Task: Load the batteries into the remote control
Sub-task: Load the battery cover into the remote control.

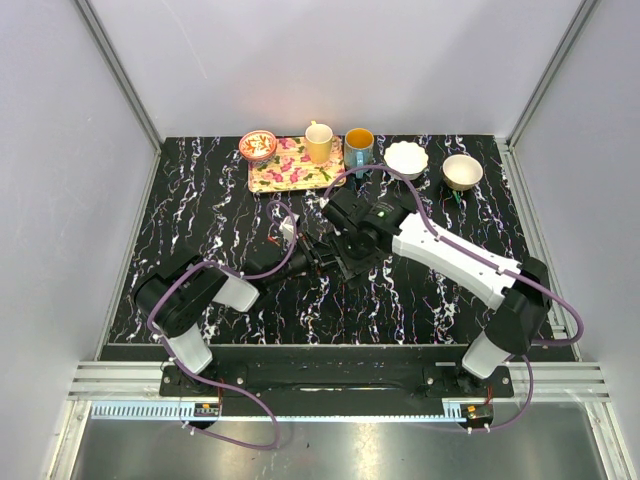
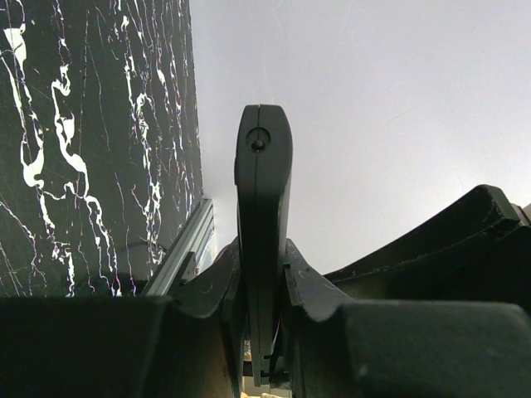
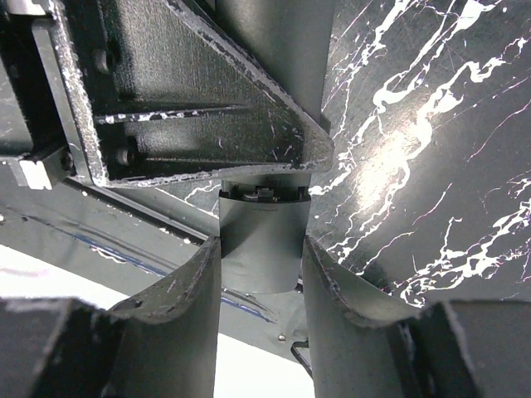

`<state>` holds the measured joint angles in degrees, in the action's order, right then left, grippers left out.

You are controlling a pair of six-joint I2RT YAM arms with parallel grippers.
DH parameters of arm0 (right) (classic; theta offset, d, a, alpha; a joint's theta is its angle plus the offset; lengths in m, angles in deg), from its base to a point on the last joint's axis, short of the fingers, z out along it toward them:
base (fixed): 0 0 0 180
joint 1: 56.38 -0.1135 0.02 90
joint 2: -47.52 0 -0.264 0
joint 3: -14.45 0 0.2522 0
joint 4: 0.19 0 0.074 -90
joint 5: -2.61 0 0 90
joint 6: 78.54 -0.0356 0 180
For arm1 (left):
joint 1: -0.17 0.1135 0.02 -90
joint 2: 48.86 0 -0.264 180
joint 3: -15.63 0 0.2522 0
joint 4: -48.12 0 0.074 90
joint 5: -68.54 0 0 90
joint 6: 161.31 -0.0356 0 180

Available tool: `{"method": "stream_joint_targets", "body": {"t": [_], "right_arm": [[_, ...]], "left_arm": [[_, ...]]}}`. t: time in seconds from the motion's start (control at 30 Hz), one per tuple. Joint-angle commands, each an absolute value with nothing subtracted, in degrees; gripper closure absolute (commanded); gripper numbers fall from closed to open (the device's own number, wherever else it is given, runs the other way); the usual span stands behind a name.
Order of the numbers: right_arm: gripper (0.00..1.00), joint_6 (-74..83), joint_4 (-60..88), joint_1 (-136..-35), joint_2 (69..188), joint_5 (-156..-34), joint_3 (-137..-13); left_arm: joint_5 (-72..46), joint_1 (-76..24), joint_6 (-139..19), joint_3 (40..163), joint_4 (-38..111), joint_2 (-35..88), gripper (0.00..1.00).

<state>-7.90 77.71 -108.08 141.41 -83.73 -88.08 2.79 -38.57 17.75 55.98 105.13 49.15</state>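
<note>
The black remote control (image 2: 263,166) stands edge-on between the fingers of my left gripper (image 2: 264,261), which is shut on it. In the right wrist view one end of the remote (image 3: 264,228) sits between the fingers of my right gripper (image 3: 261,257), and both fingers press its sides. In the top view the two grippers meet over the middle of the table, left (image 1: 322,252) and right (image 1: 343,255), and they hide the remote. The batteries cannot be made out in any view.
At the back of the marble table (image 1: 440,300) stand a floral tray (image 1: 290,168) with a yellow mug (image 1: 319,142), a small red bowl (image 1: 258,145), a blue mug (image 1: 359,147) and two white bowls (image 1: 407,158) (image 1: 462,171). Enclosure walls stand on both sides.
</note>
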Motion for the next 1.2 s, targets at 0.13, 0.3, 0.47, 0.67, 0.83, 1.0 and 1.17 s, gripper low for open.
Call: {"method": "stream_joint_targets", "body": {"t": [0.13, 0.3, 0.47, 0.67, 0.83, 1.0, 1.17], "right_arm": [[0.79, -8.40, 76.86, -107.09, 137.70, -87.21, -88.69], [0.79, -8.40, 76.77, -107.09, 137.78, -87.13, -88.43], [0.79, -8.14, 77.12, -107.18, 137.79, -86.69, -87.46], [0.79, -7.44, 78.35, -107.09, 137.61, -84.84, -87.72], [0.79, -7.00, 78.96, -107.18, 137.87, -83.52, -87.81], [0.79, -6.82, 78.62, -107.09, 138.31, -83.96, -87.64], [0.79, -7.17, 77.82, -107.18, 138.58, -85.01, -87.55]], "left_arm": [[2.53, -38.94, 19.13, 55.85, 127.79, 49.75, 1.00], [2.62, -38.94, 19.13, 55.85, 127.88, 49.66, 1.00], [2.88, -39.03, 19.22, 56.38, 127.70, 49.14, 1.00], [3.41, -38.94, 18.78, 56.29, 127.53, 49.05, 1.00], [3.41, -38.94, 18.69, 56.20, 127.53, 49.14, 1.00], [3.41, -38.94, 18.78, 56.29, 127.53, 48.87, 1.00], [3.58, -38.94, 18.69, 56.46, 127.09, 48.70, 1.00]]}}
